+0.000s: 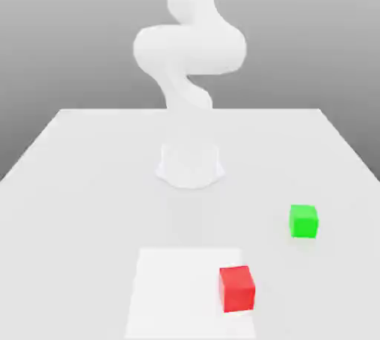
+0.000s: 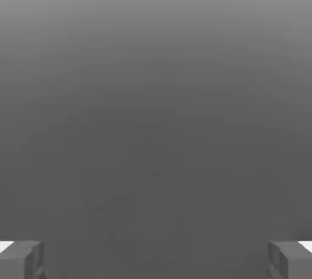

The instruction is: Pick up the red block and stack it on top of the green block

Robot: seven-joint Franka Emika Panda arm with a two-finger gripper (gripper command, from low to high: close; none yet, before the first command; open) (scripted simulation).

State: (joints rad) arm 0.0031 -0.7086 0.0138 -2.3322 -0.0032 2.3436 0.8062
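The jaws stand spread wide with nothing between them, the two grey fingertips (image 2: 24, 259) far apart over plain grey ground in the hand view. On the pale white worktop (image 1: 74, 182), the small bright red cube (image 1: 237, 289) sits near the front, a little to the exterior view's right, on a lighter square patch (image 1: 171, 286). The slightly smaller bright green cube (image 1: 303, 221) rests farther back and further right, well apart from it, while the white arm (image 1: 189, 49) rises from its round base (image 1: 190, 164) at the middle.

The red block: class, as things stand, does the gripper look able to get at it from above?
Probably yes. The red block sits alone on the table, apart from the green block, top uncovered, and the gripper is open and holds nothing.
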